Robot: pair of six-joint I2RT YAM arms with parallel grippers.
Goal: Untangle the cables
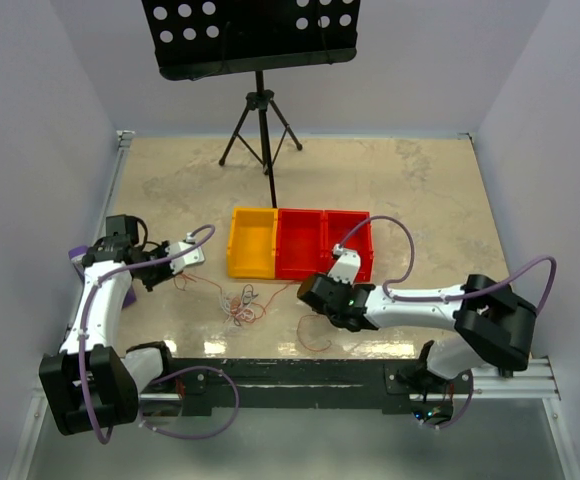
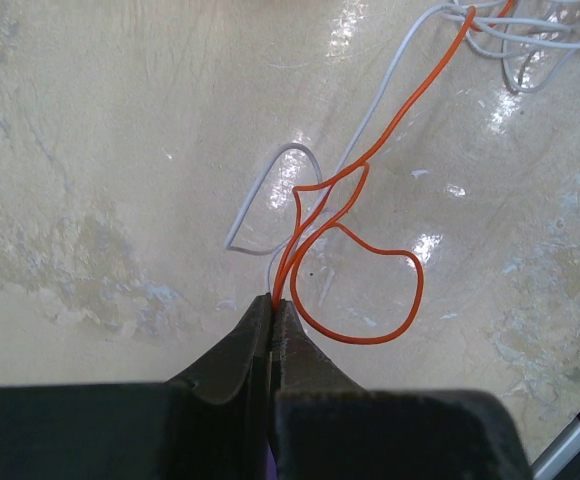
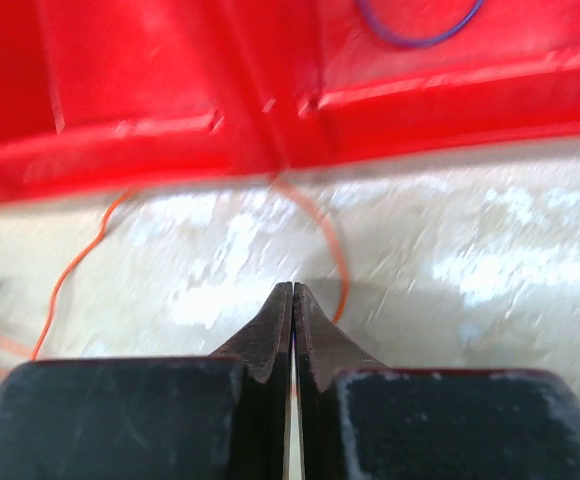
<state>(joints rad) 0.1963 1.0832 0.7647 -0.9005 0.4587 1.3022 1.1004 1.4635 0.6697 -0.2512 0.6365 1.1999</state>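
Counter (image 1: 420,200) carries a row of bins (image 1: 300,243) at centre of the top view. The cables (image 1: 242,302) sit knotted just below the yellow bin, between the arms. Left end effector (image 2: 273,305) is clamped on an orange wire (image 2: 417,290) whose loops run to the upper right, toward the knot. Right end effector (image 3: 292,290) is pressed closed with an orange strand just beside its tip; can't tell if pinched. Best bet: draw left outward slowly and low, and watch the crossing white wire (image 2: 260,190) so the knot loosens.
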